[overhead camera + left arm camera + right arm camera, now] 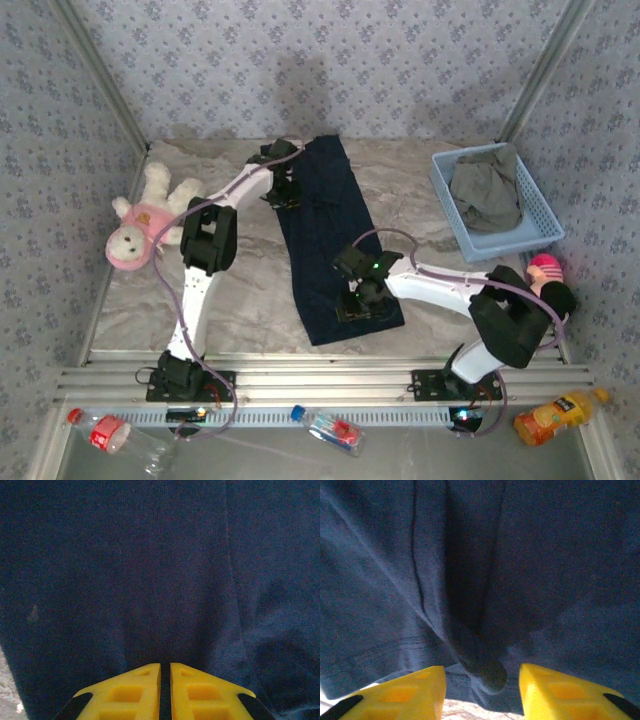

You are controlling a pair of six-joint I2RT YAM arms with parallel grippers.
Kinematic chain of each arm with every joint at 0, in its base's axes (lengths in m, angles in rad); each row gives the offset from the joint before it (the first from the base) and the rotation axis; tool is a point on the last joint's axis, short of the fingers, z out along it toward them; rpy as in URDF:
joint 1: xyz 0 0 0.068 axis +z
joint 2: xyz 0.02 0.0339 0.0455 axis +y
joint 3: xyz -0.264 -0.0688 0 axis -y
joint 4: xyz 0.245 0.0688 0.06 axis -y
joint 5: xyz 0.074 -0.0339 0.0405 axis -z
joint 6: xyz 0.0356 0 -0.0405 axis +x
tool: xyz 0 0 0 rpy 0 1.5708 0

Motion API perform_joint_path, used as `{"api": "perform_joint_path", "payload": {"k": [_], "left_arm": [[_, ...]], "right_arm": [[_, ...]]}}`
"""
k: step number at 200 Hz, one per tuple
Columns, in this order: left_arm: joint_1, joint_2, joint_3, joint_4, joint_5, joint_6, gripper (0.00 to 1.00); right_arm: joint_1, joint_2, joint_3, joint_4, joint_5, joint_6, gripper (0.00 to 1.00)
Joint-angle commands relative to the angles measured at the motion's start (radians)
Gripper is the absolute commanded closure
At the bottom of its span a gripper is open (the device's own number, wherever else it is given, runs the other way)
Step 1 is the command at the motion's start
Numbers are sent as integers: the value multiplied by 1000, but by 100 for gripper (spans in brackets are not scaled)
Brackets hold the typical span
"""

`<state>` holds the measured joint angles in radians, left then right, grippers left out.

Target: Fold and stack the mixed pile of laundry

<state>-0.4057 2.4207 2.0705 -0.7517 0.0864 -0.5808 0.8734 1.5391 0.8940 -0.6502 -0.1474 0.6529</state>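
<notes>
A: Where does the navy garment (322, 245) lie?
B: Flat on the table (420, 170), a long strip running from the far middle toward the near edge. The left gripper (283, 190) sits at its far left edge, the right gripper (362, 303) on its near right corner.
A: Left jaws?
B: In the wrist view the left gripper (165, 666) has its yellow fingers (125, 695) pressed together, with a hairline slit between them. Navy cloth lies right under the tips. Can't tell if any is pinched.
A: Right?
B: The right gripper (481, 675) is partly open. A raised fold of the navy garment (485, 630) sits between the fingers and looks clear of both.
A: Olive-grey one?
B: The olive-grey garment (487, 192) lies crumpled in the blue basket (545, 212) at far right, well apart from both grippers.
</notes>
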Motion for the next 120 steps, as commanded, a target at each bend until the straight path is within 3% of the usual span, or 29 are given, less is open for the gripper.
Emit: {"api": "perform_joint_path", "payload": {"k": [1, 26, 66, 120], "left_arm": [[1, 9, -26, -26, 13, -6, 86], [2, 20, -17, -36, 12, -7, 86], [9, 47, 27, -61, 10, -8, 86], [13, 58, 78, -71, 27, -10, 85]], "right_arm": [[5, 21, 30, -8, 13, -4, 76], [10, 7, 49, -41, 11, -15, 100], [49, -73, 6, -146, -39, 20, 100], [88, -93, -106, -111, -106, 88, 100]]}}
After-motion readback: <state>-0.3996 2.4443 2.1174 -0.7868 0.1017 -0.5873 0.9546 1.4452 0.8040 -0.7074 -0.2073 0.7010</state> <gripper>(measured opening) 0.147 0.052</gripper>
